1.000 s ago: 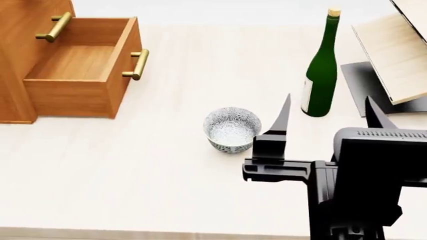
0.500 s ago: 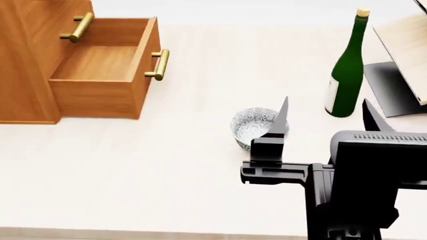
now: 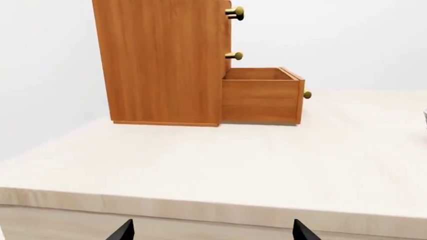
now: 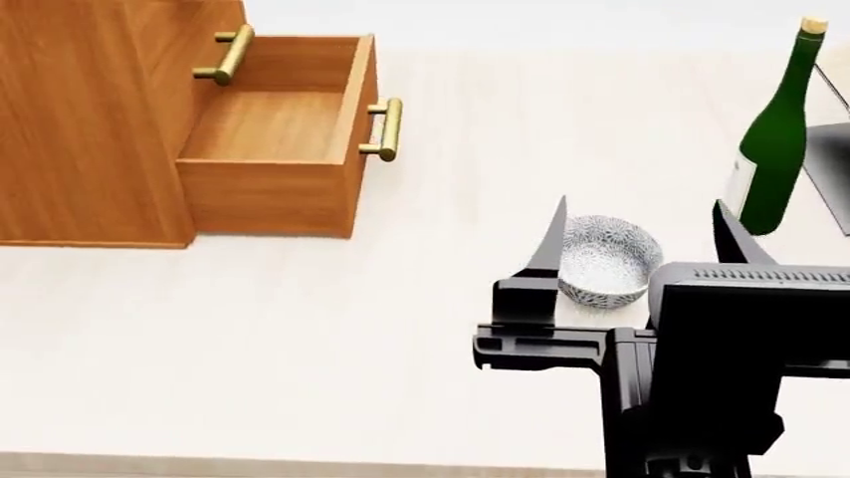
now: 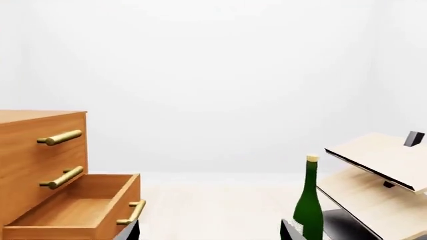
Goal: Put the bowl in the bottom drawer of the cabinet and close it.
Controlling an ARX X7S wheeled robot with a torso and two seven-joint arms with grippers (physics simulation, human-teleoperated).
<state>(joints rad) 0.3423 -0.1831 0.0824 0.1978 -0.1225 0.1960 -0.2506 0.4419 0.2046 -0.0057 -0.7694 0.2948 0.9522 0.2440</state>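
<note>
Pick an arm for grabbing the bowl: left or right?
Right, probably. In the head view the open right gripper already straddles the bowl. The left gripper hangs at the table's near edge, with only the cabinet ahead of it.

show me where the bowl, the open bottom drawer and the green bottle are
bowl [image 4: 607, 261], head view, patterned inside.
bottom drawer [image 4: 273, 124], head view, bare wooden floor inside.
green bottle [image 4: 773, 159], head view, middle of the glass body.
</note>
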